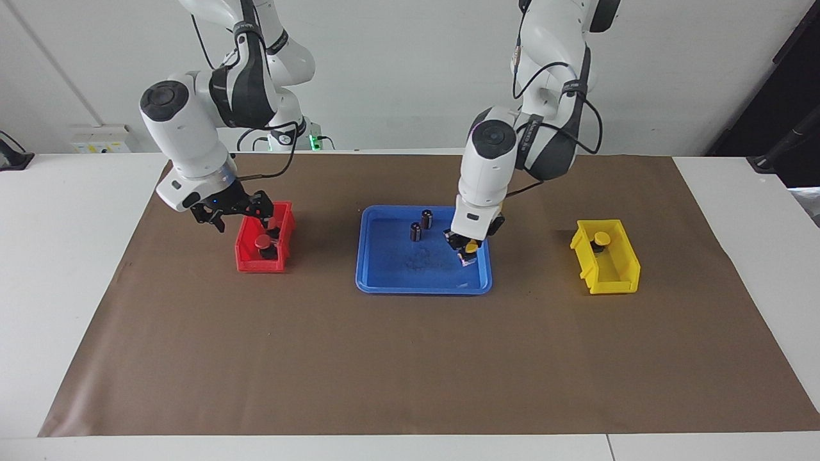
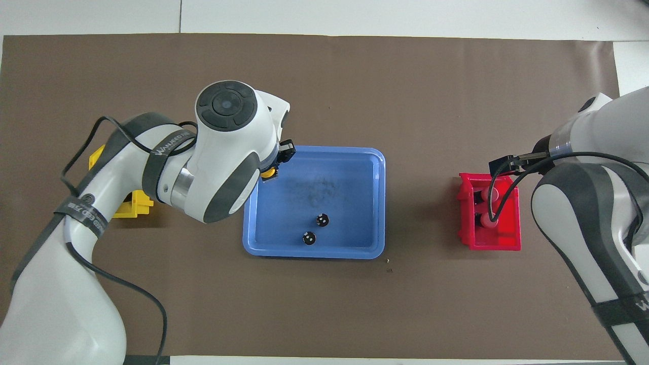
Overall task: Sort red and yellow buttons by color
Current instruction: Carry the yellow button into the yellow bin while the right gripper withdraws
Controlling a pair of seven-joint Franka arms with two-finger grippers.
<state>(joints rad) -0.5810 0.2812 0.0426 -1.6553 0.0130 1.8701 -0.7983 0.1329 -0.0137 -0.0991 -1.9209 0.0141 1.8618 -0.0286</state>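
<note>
My left gripper (image 1: 469, 250) is shut on a yellow button (image 1: 471, 246) and holds it up over the rim of the blue tray (image 1: 384, 285) at the left arm's end. The button also shows in the overhead view (image 2: 268, 174). The other yellow button (image 1: 600, 239) sits in the yellow bin (image 1: 608, 272). My right gripper (image 1: 240, 216) is open and empty, raised over the red bin (image 1: 256, 264). Two red buttons (image 1: 262, 242) (image 1: 274, 224) stand in that bin, also in the overhead view (image 2: 485, 219) (image 2: 493, 193).
Two small dark cylinders with silvery tops (image 1: 426, 219) (image 1: 416, 232) stand in the blue tray (image 2: 314, 253) near its robot-side edge. In the overhead view my left arm hides most of the yellow bin (image 2: 133, 208). Brown paper (image 1: 410, 371) covers the table.
</note>
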